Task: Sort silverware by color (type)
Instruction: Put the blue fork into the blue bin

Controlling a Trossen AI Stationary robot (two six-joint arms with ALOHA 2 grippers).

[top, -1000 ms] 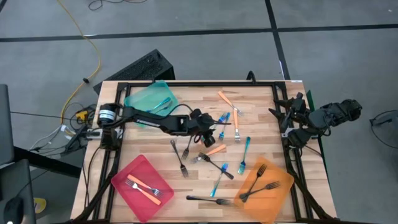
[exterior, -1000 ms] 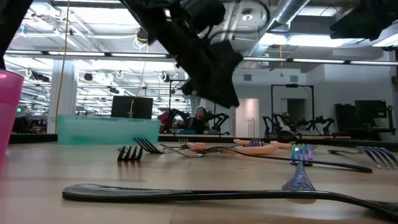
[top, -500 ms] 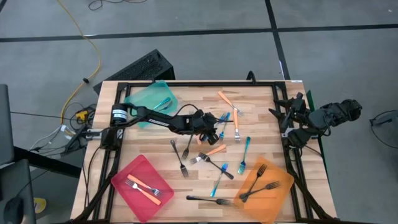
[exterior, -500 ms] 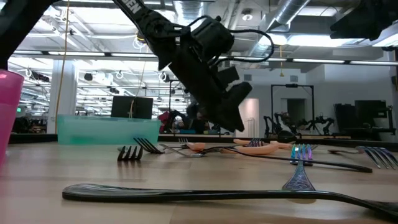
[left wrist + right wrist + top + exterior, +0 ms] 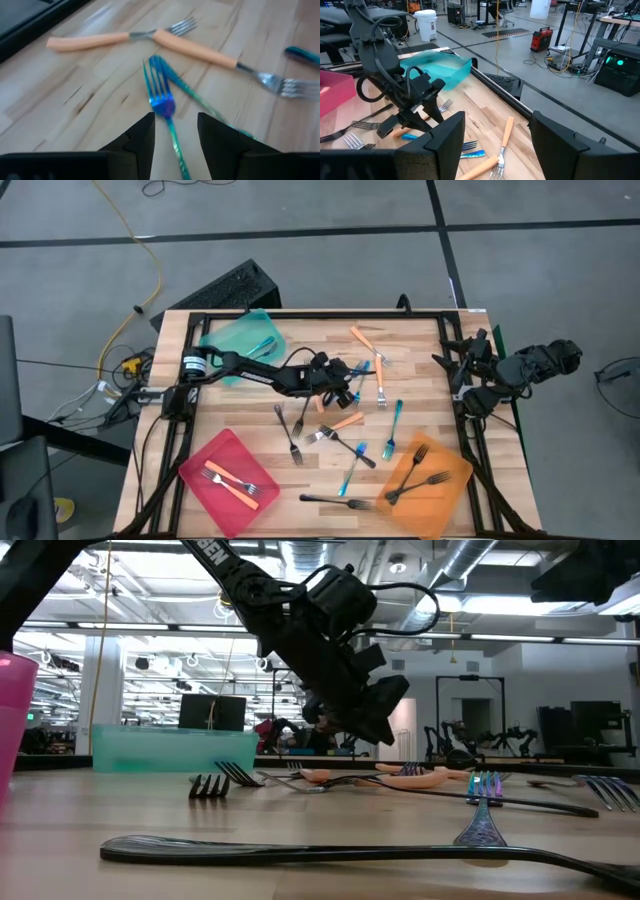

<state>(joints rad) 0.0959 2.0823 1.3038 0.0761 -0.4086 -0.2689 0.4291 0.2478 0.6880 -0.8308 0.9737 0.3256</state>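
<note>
Left gripper [image 5: 175, 131], fingers apart, is hovering over a blue fork [image 5: 161, 100] mid-table; white lettering ending in "SEN" is showing on the left arm. Right gripper [image 5: 494, 131], fingers apart, is waiting at the table's right edge.

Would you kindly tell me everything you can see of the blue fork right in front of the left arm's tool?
The blue fork is slim, shiny and iridescent, teal shading to violet at the neck, apparently metal. It lies flat on the wooden table, tines pointing away from the left tool, whose open fingers straddle its handle without gripping. A second blue fork crosses beside it; two orange-handled forks lie beyond.
</note>
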